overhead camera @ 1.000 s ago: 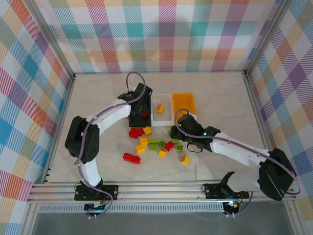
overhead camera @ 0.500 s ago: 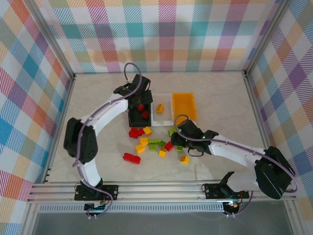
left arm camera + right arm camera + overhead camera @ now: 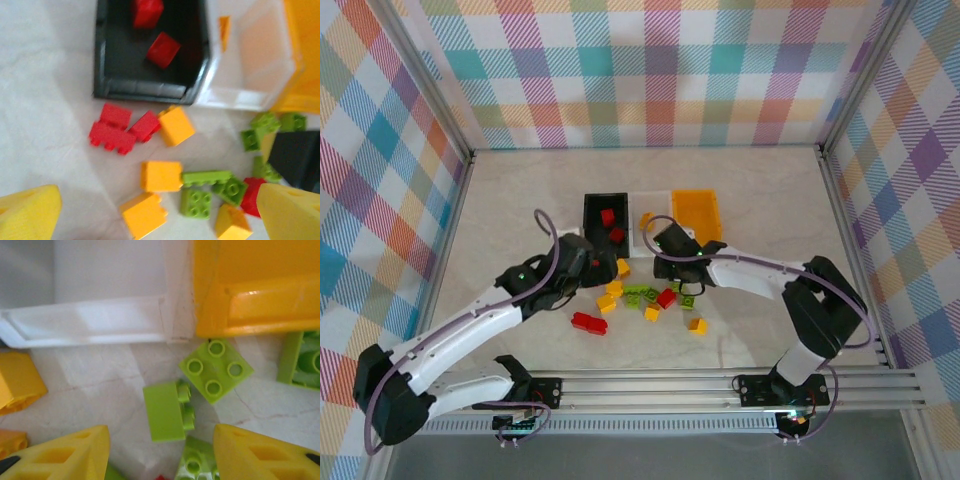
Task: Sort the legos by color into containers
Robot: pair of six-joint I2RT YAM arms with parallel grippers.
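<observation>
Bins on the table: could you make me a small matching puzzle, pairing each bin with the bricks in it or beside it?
Column one:
1. black bin
2. white bin
3. orange bin

Column two:
a. green bricks lie just outside its near wall
b. two red bricks inside
c. one yellow brick inside

Pairs: 1-b, 2-c, 3-a.

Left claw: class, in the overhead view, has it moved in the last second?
Yes. The left claw has drawn back from over the black bin toward the bottom of the view, and now hangs just in front of the bin.
</observation>
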